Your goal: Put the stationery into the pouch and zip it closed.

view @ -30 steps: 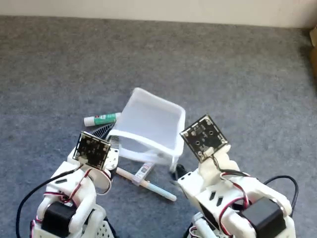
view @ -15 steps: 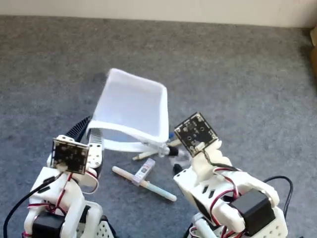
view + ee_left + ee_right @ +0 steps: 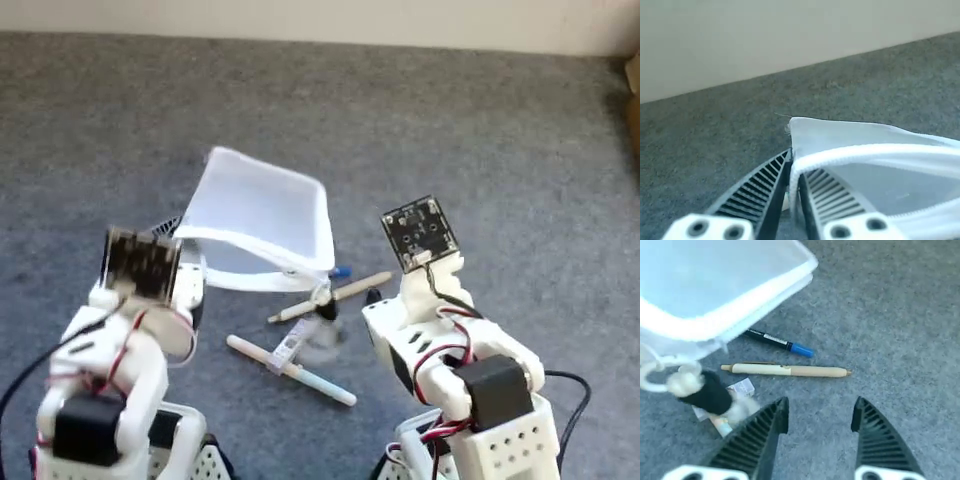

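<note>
The white pouch (image 3: 262,205) is in the middle of the grey table (image 3: 480,130). Its open mouth faces the arms and its closed end points away. The left claw (image 3: 795,172) is pinched shut on the rim at one corner. A black fluffy zip pull (image 3: 707,390) hangs at the other corner. A beige pen (image 3: 785,370) and a blue-capped marker (image 3: 775,341) lie side by side near the mouth. One end of the marker hides under the pouch, and its label is too small to read. The right claw (image 3: 821,405) hangs wide open over the pen, holding nothing.
</note>
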Controlling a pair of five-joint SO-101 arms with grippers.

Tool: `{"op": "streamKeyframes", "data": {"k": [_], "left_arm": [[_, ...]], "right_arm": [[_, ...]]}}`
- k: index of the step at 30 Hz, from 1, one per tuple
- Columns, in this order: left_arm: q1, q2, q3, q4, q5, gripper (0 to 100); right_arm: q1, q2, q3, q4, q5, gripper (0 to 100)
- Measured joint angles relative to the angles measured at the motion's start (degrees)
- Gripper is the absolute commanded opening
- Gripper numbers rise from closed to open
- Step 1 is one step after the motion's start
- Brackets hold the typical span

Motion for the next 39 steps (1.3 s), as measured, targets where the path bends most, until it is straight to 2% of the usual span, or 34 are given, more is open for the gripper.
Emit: {"op": "streamKeyframes", "data": {"k": [9,15,19,28,34,39], "left_arm": [[0.1,22.3,-16.1,4.1,0.0,1],[0.1,34.4,-23.6,4.3,0.0,1],[0.0,41.2,-26.0,4.3,2.5,1],[-0.1,49.1,-30.4,4.2,3.3,1],[-1.1,49.5,-30.7,4.2,3.7,1],[-3.6,49.6,-30.7,4.2,9.8,1]], "right_arm": [[2.7,0.0,5.2,-8.4,-0.1,19.1],[3.2,0.4,6.0,-9.8,-0.1,19.1],[3.2,7.4,6.0,-9.9,-0.4,19.1],[3.2,31.3,0.8,-11.3,-7.7,19.1],[3.2,37.1,-1.6,-11.3,-16.4,19.4],[3.6,38.2,-1.6,-12.3,-23.1,19.4]]}}
